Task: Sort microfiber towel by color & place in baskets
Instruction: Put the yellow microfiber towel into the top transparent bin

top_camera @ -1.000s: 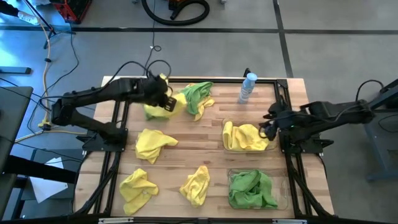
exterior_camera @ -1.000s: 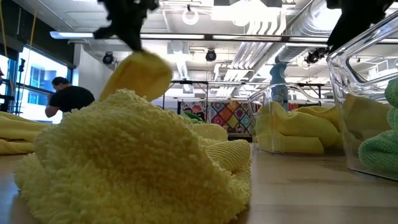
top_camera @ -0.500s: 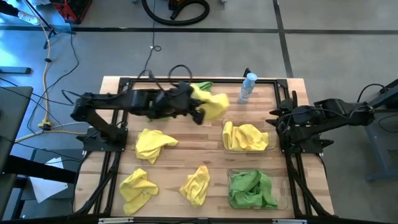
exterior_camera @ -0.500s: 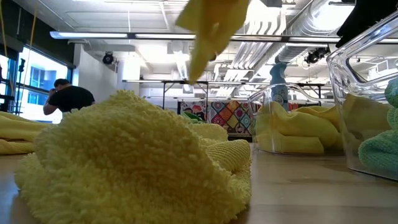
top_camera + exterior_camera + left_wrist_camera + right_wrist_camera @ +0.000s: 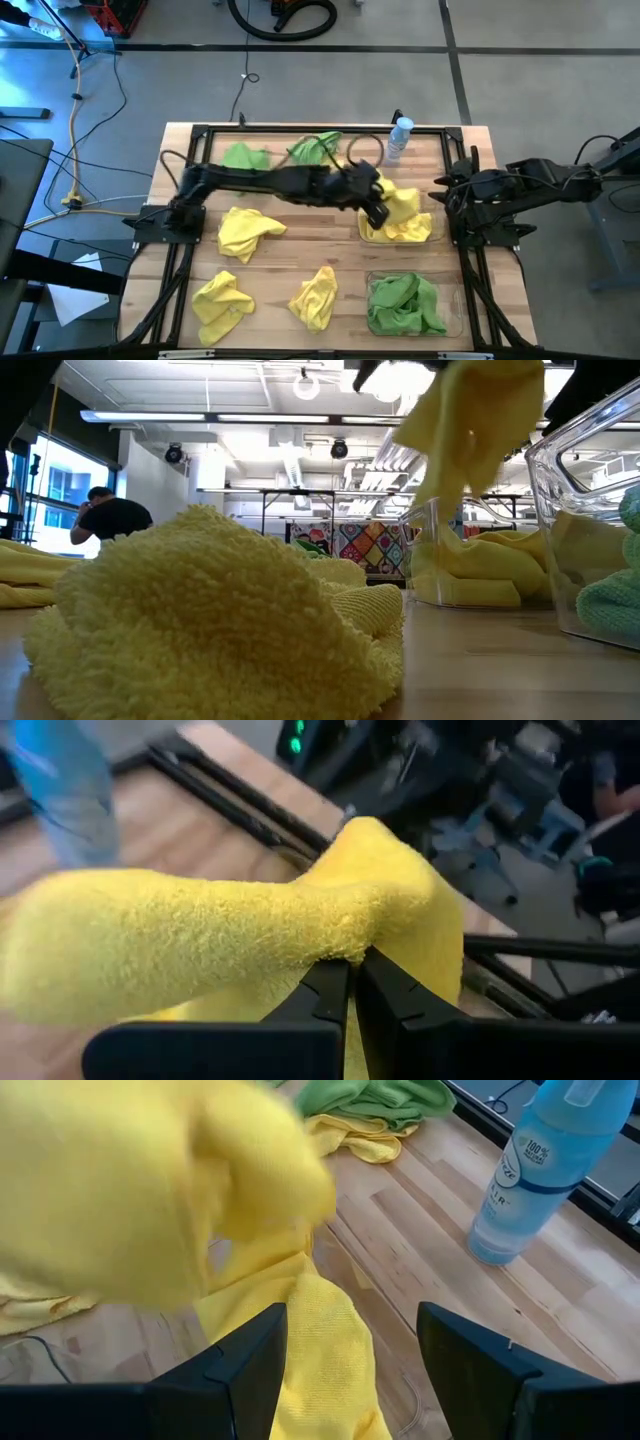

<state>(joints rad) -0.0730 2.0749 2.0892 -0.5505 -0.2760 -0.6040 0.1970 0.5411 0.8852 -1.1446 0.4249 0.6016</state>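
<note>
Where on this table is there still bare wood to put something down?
Bare wood lies between the middle yellow towel and the yellow basket, and between the front towel and the green basket. The back edge near the bottle is bare too.

A robotics lab or workshop: a wooden desk [image 5: 300, 225] fenced by a black metal frame [image 5: 190, 180] stands on a grey concrete floor [image 5: 520, 70] strewn with cables [image 5: 105, 90], while exposed ceiling ducts [image 5: 430, 420], strip lights [image 5: 210, 418] and a person [image 5: 108, 517] working at a distant bench fill the open room behind
</note>
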